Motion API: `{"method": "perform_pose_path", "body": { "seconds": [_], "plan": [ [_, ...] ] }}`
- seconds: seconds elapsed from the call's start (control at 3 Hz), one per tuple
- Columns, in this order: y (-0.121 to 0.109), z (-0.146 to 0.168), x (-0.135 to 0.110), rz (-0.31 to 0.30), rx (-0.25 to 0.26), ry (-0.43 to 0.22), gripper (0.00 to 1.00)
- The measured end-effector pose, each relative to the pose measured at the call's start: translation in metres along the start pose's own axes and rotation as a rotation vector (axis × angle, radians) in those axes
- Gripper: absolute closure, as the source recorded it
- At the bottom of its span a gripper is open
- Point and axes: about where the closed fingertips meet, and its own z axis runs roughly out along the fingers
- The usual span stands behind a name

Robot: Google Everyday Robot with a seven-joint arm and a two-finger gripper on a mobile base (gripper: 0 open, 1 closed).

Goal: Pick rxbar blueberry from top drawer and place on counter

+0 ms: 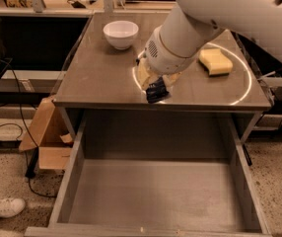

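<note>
The gripper (154,84) hangs low over the counter (96,78), near the front edge and just inside the white ring (244,83) on its 9 o'clock side. It is clenched on the rxbar blueberry (157,91), whose dark wrapper juts out below the tip at a tilt. Whether the bar's lower corner is touching the tabletop cannot be told from this view. The top drawer (151,196) stands pulled fully open at 6 o'clock from the gripper, its floor bare.

The lift out of the drawer looks done, and what remains is the set-down and the release.

The main risk is the bar's position. It sits close to the counter's front lip, and the drawer gapes directly beyond that lip. If the gripper lets go while the bar is tilted or clear of the surface, the slick wrapper could skid or tip toward 6 o'clock and drop back into the drawer.

The hold also seems to be on one end of the bar only, so the bar could pivot before it is laid flat.

The yellow sponge (215,61) lies at 2 o'clock from the gripper and the white bowl (121,33) at 11 o'clock. A wide swing of the bulky forearm on the way out could nudge either.
</note>
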Motion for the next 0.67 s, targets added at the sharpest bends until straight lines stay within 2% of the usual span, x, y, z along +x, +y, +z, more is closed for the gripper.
{"method": "perform_pose_path", "body": {
  "seconds": [0.33,0.67],
  "plan": [
    [-0.008,0.002,-0.001,0.000,0.029,0.006,1.00],
    [-0.003,0.013,-0.021,-0.041,0.053,0.001,1.00]
  ]
}}
